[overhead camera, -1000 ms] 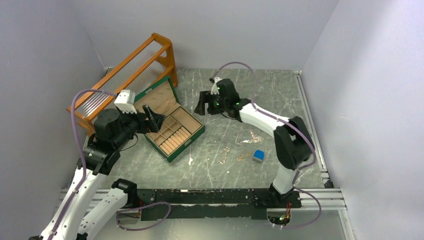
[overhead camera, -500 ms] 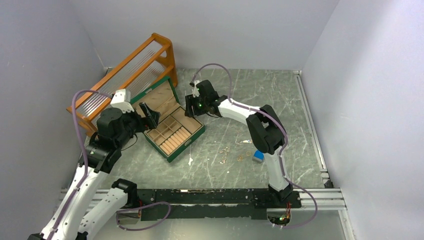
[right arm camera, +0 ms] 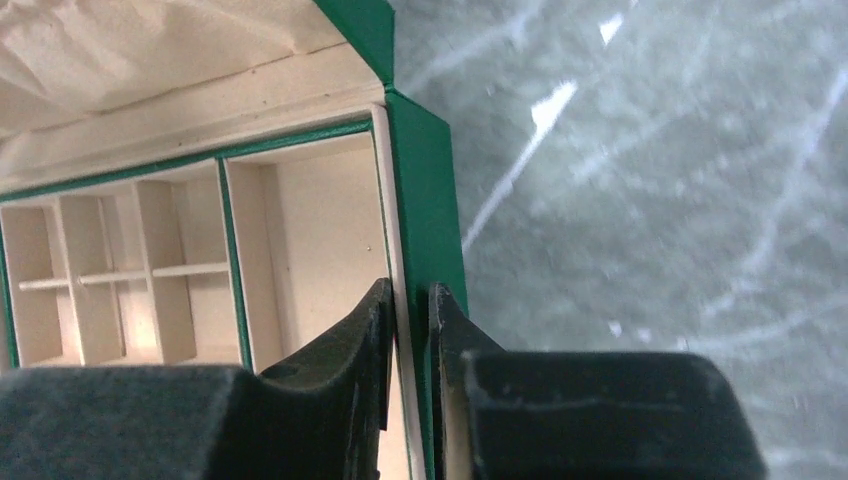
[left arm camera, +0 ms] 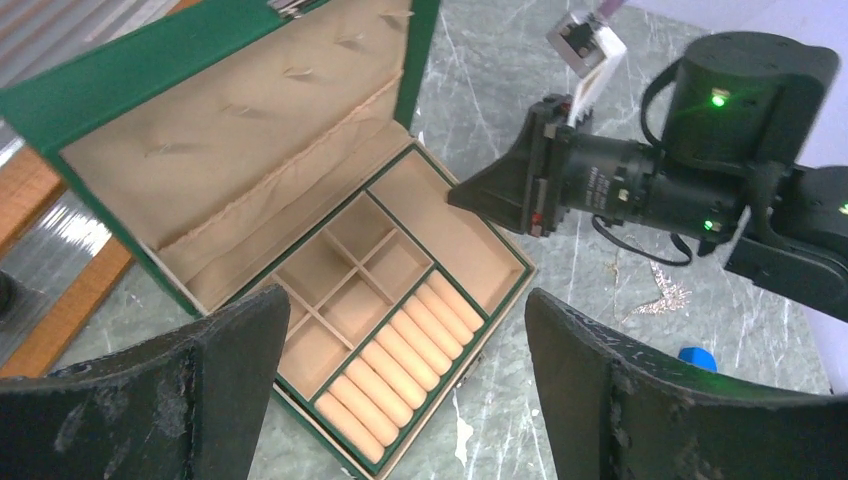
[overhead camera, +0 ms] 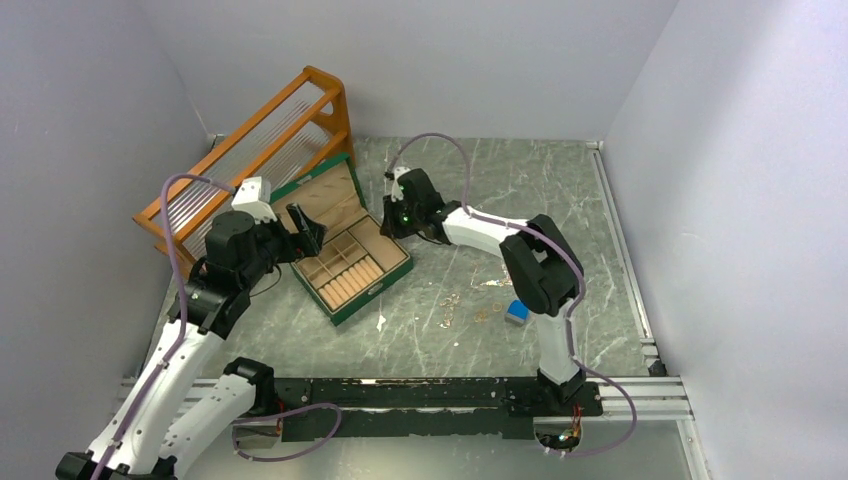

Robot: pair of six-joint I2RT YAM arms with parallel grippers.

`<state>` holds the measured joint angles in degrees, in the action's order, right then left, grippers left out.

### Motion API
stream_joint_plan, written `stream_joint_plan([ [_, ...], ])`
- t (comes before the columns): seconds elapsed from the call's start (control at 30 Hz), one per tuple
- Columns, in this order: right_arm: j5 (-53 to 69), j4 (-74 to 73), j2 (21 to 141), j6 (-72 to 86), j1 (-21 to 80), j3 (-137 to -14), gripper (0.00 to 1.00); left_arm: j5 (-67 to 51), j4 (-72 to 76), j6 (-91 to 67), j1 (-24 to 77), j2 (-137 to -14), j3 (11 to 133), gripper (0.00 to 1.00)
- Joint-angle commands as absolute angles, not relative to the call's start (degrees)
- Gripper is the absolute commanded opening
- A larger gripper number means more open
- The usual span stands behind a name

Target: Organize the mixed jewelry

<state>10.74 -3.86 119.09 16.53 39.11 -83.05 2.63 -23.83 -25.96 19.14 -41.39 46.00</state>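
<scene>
The mixed jewelry (overhead camera: 450, 305) lies as several tiny gold pieces scattered on the marble table, right of the open green box (overhead camera: 345, 300); one cluster (left arm camera: 665, 295) shows in the left wrist view. My right gripper (overhead camera: 388, 222) is shut on the box's right wall (right arm camera: 425, 180), one finger inside the large compartment and one outside (right arm camera: 408, 300). My left gripper (overhead camera: 305, 235) hangs open above the box's left side, nothing between its fingers (left arm camera: 405, 300). The box's compartments and ring rolls (left arm camera: 410, 350) look empty.
A wooden rack (overhead camera: 250, 150) stands behind the box's raised lid (left arm camera: 230, 130), at the back left. A small blue block (overhead camera: 517, 312) lies right of the jewelry. Side walls bound the table.
My right arm dropped a little from right beside the box, and its jaws went from open to shut on the box's wall. The left arm barely shifted.
</scene>
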Motion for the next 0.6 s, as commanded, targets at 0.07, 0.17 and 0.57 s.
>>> stream_joint_plan([
  [0.07, 2.1, 1.5, 109.0, 22.3, 39.0, -70.2, 0.10, 0.5, -19.2, -26.1, 19.4, -43.5, 45.3, 0.92],
  [0.17, -2.6, 3.0, 104.8, 26.6, 39.2, -63.8, 0.09, -0.5, -18.2, -26.8, 19.4, -44.7, 44.9, 0.91],
  [0.57, -9.7, 3.4, 96.4, 45.0, 43.6, -51.3, 0.11, 5.1, -22.0, -33.5, 19.4, -47.2, 43.2, 0.91],
])
